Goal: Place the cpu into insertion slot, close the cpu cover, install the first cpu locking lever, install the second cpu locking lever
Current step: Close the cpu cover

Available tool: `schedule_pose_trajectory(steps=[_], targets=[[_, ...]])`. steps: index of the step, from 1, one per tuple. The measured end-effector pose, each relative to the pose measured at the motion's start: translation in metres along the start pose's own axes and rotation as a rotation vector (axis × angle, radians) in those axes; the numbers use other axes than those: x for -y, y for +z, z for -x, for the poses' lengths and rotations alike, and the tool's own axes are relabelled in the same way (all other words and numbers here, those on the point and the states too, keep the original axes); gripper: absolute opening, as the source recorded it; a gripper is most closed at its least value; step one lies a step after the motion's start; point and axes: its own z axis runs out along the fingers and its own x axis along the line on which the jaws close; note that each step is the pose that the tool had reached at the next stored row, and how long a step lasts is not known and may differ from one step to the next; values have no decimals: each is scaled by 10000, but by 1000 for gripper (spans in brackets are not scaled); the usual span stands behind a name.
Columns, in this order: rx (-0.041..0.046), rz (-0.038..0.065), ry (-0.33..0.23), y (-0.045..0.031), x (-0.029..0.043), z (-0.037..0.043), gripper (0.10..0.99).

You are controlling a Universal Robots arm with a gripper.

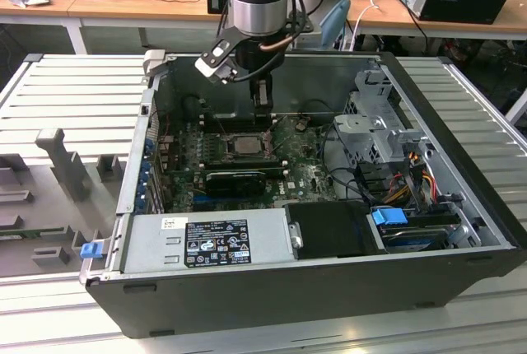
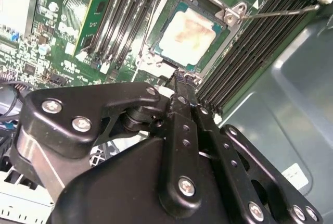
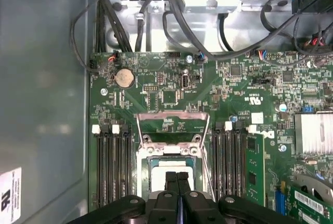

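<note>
Jaws pressed flat together, pinching nothing that I can see, hang inside the open computer case (image 1: 329, 288) on the bench (image 1: 74, 90) as I watch from the remote station. The arm (image 1: 257, 0) reaches down from above. In the first wrist view the jaw tips sit just over the chip (image 3: 164, 165), close but, as far as I can judge, not touching. The chip, its silver top smeared with a tan stain in the second wrist view, lies square in the socket (image 1: 222, 146) on the green board (image 3: 156, 88), so the first step looks done. The cover (image 3: 171, 114) stands swung open just beyond the socket, its window framing bare board. A thin lever (image 2: 281, 11) juts free across the black memory slots (image 2: 250, 47). Neither is fastened.

My worry from here is force in the wrong place. With the tips this low over the chip, a small drop could bear on its top and crush the fine contacts underneath. A push that meets the cover off-centre could twist the thin frame or let the closed jaws skid off onto the board. The loose lever is springy wire, I judge; caught badly, it may snap back or snag a memory slot latch.
</note>
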Motion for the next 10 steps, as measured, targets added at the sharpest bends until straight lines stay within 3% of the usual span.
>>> schedule_pose_trajectory(steps=[10], targets=[[-1,0,-2,15,-183,-5,106]])
